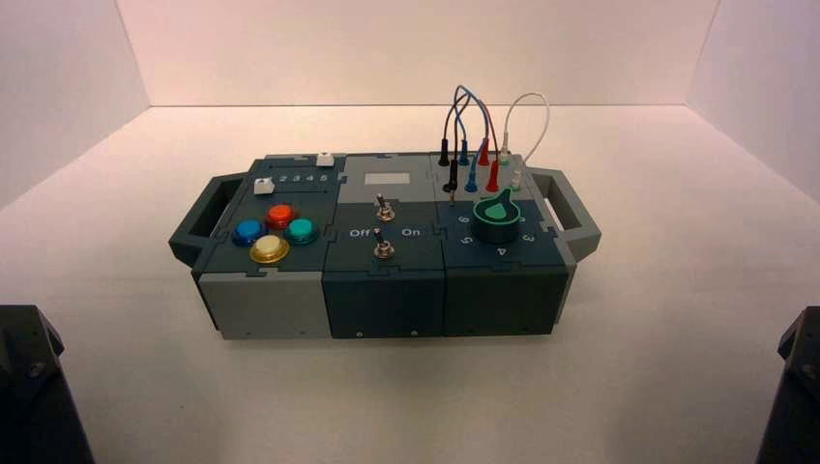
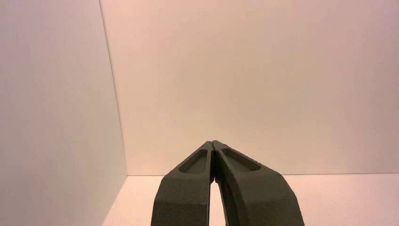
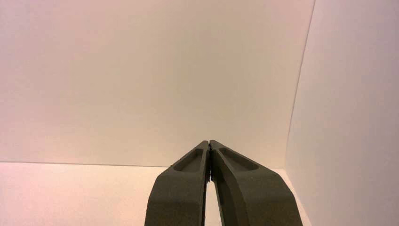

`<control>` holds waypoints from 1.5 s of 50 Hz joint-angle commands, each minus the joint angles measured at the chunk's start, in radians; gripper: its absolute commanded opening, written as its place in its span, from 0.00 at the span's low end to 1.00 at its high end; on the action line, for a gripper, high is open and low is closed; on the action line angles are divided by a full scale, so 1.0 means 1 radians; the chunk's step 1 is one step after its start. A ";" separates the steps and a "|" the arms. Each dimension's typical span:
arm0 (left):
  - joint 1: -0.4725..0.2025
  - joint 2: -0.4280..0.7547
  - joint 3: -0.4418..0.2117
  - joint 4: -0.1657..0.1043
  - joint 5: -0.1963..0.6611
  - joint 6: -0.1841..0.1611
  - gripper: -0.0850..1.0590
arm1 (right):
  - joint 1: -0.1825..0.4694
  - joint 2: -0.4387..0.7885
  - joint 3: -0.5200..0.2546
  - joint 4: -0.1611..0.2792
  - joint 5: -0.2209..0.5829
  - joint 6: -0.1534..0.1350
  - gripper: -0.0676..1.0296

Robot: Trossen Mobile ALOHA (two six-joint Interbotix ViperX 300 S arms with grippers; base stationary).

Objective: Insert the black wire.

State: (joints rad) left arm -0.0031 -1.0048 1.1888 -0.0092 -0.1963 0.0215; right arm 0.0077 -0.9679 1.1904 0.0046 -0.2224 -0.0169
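Note:
The black wire (image 1: 451, 116) loops up from the back right part of the box (image 1: 387, 280). One black plug (image 1: 444, 155) stands in the back row of sockets. The other black plug (image 1: 452, 176) is in the front row beside the blue one, with its metal pin showing beneath it. My left gripper (image 2: 213, 142) is shut with nothing in it and faces a bare wall, far from the box. My right gripper (image 3: 209, 141) is likewise shut and empty, pointing at a wall corner. Both arms sit parked at the near corners, the left arm (image 1: 29, 387) and the right arm (image 1: 798, 387).
A blue wire (image 1: 471, 179), a red wire (image 1: 492, 177) and a white wire (image 1: 527, 101) are plugged in beside the black one. A green knob (image 1: 497, 215) sits in front of the plugs. Two toggle switches (image 1: 385, 227) occupy the middle, coloured buttons (image 1: 276, 232) the left. White walls enclose the table.

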 commanded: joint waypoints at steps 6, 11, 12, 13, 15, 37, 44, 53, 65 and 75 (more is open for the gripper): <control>0.000 -0.008 -0.026 0.000 -0.005 0.008 0.05 | 0.000 0.006 -0.029 0.002 -0.005 -0.002 0.04; 0.000 -0.011 -0.025 0.000 -0.002 0.008 0.05 | 0.000 0.005 -0.029 0.002 -0.005 -0.002 0.04; -0.002 -0.011 -0.026 0.000 -0.002 0.008 0.05 | -0.002 0.005 -0.029 0.000 -0.005 -0.002 0.04; -0.002 -0.011 -0.026 0.002 0.000 0.008 0.05 | -0.002 0.006 -0.029 0.002 -0.005 -0.002 0.04; -0.002 -0.011 -0.025 0.000 0.000 0.008 0.05 | 0.000 0.006 -0.029 0.002 -0.005 -0.002 0.04; -0.002 0.002 -0.048 0.000 0.075 0.008 0.05 | 0.051 0.006 -0.066 0.005 0.101 0.011 0.04; -0.015 0.028 -0.083 -0.002 0.189 0.005 0.05 | 0.138 0.029 -0.112 0.014 0.247 0.011 0.04; -0.095 0.067 -0.121 0.000 0.311 0.005 0.05 | 0.196 0.098 -0.175 0.044 0.391 0.011 0.04; -0.255 0.118 -0.160 -0.003 0.449 0.002 0.05 | 0.225 0.201 -0.218 0.080 0.526 0.011 0.04; -0.357 0.147 -0.186 -0.018 0.575 -0.008 0.05 | 0.282 0.262 -0.245 0.083 0.588 0.009 0.04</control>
State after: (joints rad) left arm -0.3252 -0.8682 1.0462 -0.0169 0.3344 0.0184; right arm 0.2623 -0.7240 0.9894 0.0828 0.3467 -0.0092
